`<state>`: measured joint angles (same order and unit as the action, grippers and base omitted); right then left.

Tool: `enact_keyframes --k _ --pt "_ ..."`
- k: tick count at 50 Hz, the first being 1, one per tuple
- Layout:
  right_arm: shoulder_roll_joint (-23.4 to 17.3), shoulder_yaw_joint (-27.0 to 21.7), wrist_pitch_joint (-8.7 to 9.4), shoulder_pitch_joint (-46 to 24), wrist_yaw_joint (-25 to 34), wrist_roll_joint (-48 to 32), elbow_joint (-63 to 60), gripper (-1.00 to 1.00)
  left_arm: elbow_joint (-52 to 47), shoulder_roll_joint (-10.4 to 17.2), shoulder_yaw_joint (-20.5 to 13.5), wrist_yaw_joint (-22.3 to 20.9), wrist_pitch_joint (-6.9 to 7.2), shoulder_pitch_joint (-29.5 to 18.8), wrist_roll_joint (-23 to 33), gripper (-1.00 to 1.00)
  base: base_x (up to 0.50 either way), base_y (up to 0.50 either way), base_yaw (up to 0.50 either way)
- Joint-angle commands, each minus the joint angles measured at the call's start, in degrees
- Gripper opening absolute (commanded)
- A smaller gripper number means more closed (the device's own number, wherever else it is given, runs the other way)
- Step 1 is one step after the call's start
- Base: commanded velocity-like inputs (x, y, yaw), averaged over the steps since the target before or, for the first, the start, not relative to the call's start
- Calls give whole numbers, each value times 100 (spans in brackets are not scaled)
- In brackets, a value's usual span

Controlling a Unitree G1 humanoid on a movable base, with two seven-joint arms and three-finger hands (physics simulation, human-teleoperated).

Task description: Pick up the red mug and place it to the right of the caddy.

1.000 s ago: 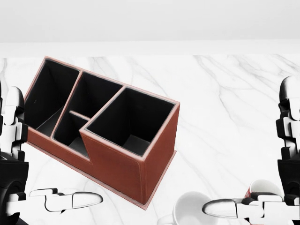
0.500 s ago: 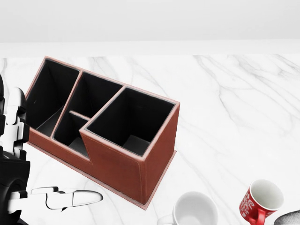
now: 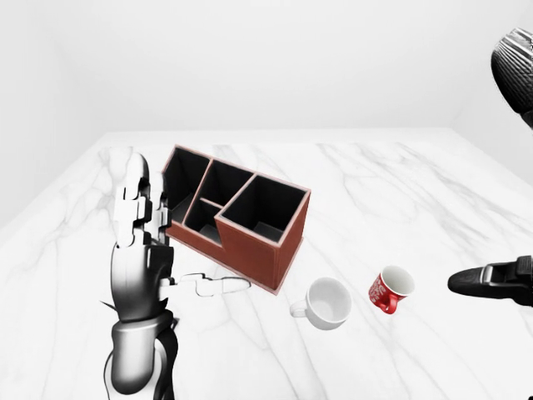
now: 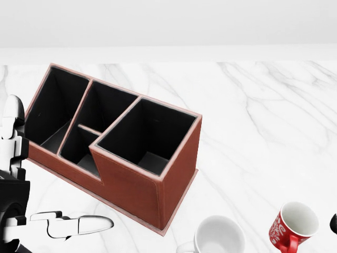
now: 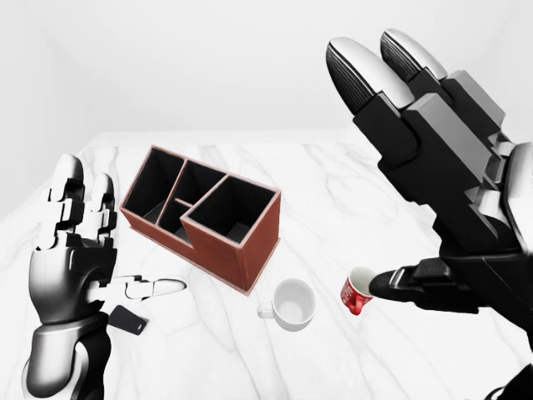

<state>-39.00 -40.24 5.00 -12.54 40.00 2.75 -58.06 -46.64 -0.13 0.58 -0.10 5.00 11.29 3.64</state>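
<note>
We see the red mug (image 3: 391, 289) standing upright on the marble table (image 3: 433, 192), mouth up, and nothing grips it. It sits low and to the right of the brown caddy (image 3: 236, 215), with a white mug (image 3: 326, 303) between the two, just beside the caddy's near corner (that one stands upright too, handle to the left). The caddy stands upright, its dark compartments open to the top.

Our right hand (image 5: 433, 179) is raised close to the right-eye camera, fingers (image 5: 366, 79) stretched up and close together, thumb reaching left toward the red mug. In that view the thumb tip overlaps the mug's rim, but we cannot tell whether it touches. It holds nothing.

Our left hand (image 5: 79, 258) is up at the left of the caddy, fingers upright and open, thumb pointing right, palm empty. In the right-eye view a small dark flat thing (image 5: 127, 318) lies on the table just below that thumb; we cannot tell what it is.
</note>
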Motion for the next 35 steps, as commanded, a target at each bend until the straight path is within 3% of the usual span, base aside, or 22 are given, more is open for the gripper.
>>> enact_keyframes --k 1,11,35 --pt "-20 306 0 -308 0 -1268 928 100 463 -5 14 73 0 -168 -23 100 0 0 0" --pt "-209 368 0 -486 0 -1702 1226 100 450 -5 21 73 0 -154 -19 100 0 0 0" --pt "435 361 0 53 0 -2506 1096 100 371 -9 1 69 0 -149 -22 100 0 0 0"
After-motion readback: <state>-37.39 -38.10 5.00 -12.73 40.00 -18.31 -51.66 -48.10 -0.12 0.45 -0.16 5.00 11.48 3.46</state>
